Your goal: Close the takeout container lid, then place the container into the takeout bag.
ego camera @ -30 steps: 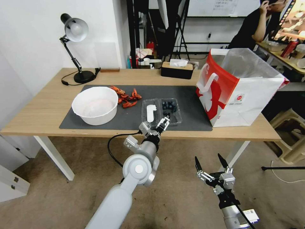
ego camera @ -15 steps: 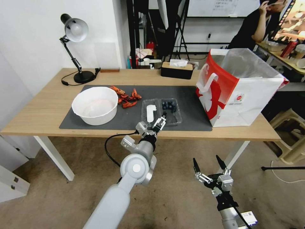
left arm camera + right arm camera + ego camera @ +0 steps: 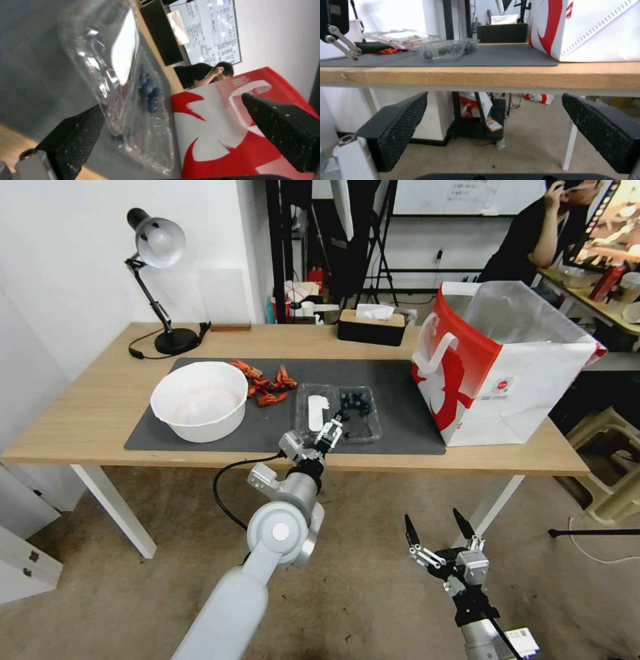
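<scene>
A: Entry, left arm. Where is the left gripper [image 3: 331, 429]?

B: At the near edge of the takeout container [image 3: 339, 413], over the dark mat [image 3: 400, 400]. Fingers are spread wide. In the left wrist view one finger [image 3: 78, 140] sits right against the raised edge of the lid [image 3: 110, 62]; the other [image 3: 283, 127] is well apart, out in front of the takeout bag [image 3: 213, 140]. Nothing is clamped between them.

A: Container state?

B: Open. It lies on the mat between the white bowl [image 3: 199, 400] and the bag [image 3: 497, 363] — lid half [image 3: 315, 410] toward the bowl, white label facing up, and the blueberry half toward the bag. From the right wrist view the lid [image 3: 403, 37] is tilted up off the mat rather than lying flat, and the berries [image 3: 448, 50] show through the clear wall.

A: Bag?

B: Upright at the right end of the table [image 3: 100, 413], mouth open, clear liner visible inside, partly standing on the mat's right end. Well apart from the container.

A: Right arm?

B: Parked low — right gripper [image 3: 437, 532] hangs below table height, in front of the table's near edge, fingers spread, empty.

A: Other items?

B: Orange-red pieces [image 3: 267, 383] on the mat to the right of the bowl, black tissue box [image 3: 371, 325] at the far edge, desk lamp [image 3: 157, 280] at the far left corner.
</scene>
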Controlling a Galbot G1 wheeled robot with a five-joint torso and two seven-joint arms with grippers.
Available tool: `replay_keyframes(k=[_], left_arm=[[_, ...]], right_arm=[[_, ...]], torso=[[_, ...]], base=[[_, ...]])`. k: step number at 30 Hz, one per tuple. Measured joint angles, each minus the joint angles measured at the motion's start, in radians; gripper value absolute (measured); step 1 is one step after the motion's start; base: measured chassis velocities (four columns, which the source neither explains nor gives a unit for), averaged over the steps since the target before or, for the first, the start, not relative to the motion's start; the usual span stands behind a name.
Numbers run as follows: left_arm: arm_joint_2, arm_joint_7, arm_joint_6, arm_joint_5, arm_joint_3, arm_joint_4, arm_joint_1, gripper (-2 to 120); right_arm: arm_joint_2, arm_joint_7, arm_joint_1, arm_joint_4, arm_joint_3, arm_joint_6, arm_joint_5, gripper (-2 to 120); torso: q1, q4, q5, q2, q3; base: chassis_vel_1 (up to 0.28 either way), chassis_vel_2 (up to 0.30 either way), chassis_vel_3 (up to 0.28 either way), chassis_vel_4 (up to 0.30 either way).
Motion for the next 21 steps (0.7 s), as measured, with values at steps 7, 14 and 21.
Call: replay_keyframes(k=[7, 14, 21], left_arm=[[0.006, 0.031, -0.001, 0.003, -0.001, -0.04, 0.007, 100], [0.04, 0.071, 0.0, 0.019, 0.039, -0.051, -0.017, 100], [0.058, 0.094, 0.005, 0.02, 0.069, -0.034, -0.062, 100]], right_arm=[[-0.002, 0.0, 0.002, 0.004, -0.001, -0.003, 0.0, 100], [-0.003, 0.002, -0.008, 0.021, 0.004, -0.006, -0.004, 100], [-0.002, 0.004, -0.018, 0.035, 0.009, -0.007, -0.015, 100]], torso=[[0.0, 0.0, 0.0, 0.0, 0.0], [0.0, -0.0001, 0.0, 0.0, 0.0], [0.0, -0.0001, 0.0, 0.0, 0.0]], base=[[0.0, 0.0, 0.0, 0.0], [0.0, 0.0, 0.0, 0.0], [0.0, 0.0, 0.0, 0.0]])
